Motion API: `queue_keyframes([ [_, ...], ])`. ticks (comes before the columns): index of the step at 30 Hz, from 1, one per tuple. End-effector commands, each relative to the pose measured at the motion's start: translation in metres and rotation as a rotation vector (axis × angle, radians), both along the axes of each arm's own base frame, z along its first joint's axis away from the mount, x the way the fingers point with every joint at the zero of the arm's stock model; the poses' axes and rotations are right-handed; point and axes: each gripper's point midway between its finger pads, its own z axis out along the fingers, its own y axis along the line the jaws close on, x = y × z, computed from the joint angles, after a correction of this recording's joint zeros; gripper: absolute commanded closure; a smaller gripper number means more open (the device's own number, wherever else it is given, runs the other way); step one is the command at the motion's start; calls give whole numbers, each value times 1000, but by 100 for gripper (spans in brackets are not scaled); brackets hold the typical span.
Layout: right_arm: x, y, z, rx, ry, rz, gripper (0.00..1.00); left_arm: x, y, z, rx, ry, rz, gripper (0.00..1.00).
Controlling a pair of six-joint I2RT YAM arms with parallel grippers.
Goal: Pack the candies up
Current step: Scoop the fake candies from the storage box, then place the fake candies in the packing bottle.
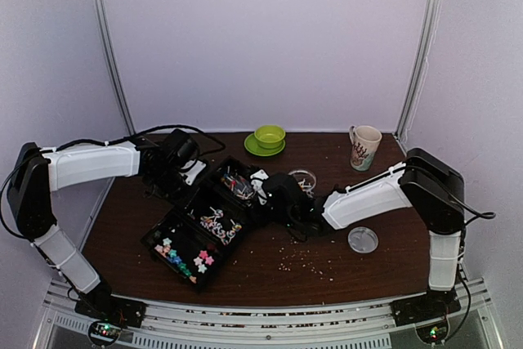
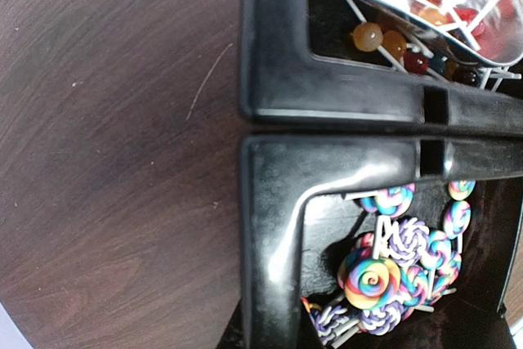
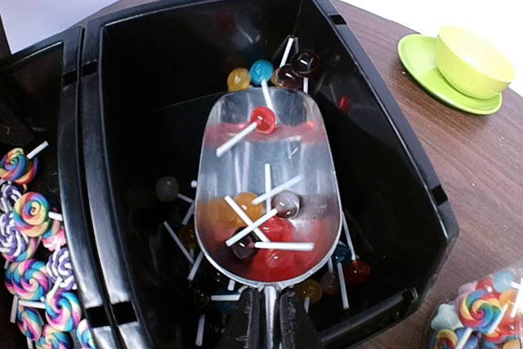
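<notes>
Gripping a scoop (image 3: 270, 161) of candies (image 3: 265, 247), right claw (image 3: 270, 316) centred between bin (image 3: 392, 169) walls; left claw (image 1: 191, 171) gripping the black bin.

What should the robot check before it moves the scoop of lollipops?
1. The right gripper is shut on the scoop handle: ok.
2. The lollipops are lying in the scoop: ok.
3. The scoop is above the rim of the black bin: cannot tell.
4. The clear cup is open, with its lid off: ok.
5. The left gripper is gripping the black bin: ok.
</notes>
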Motion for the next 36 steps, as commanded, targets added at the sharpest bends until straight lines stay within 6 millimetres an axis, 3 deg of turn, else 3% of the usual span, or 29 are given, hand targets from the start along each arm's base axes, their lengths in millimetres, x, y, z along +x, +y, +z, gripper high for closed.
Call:
queue_keyframes([
  [1,0,-9,18,42,-42,-7,100,22,-30,51,-199,-139,-28,100],
  [14,-5,-16,29,63,-77,9,100,26,-25,48,-208,-120,-4,100],
  [36,-12,-42,78,120,-179,-22,100,31,-19,46,-213,-111,21,100],
])
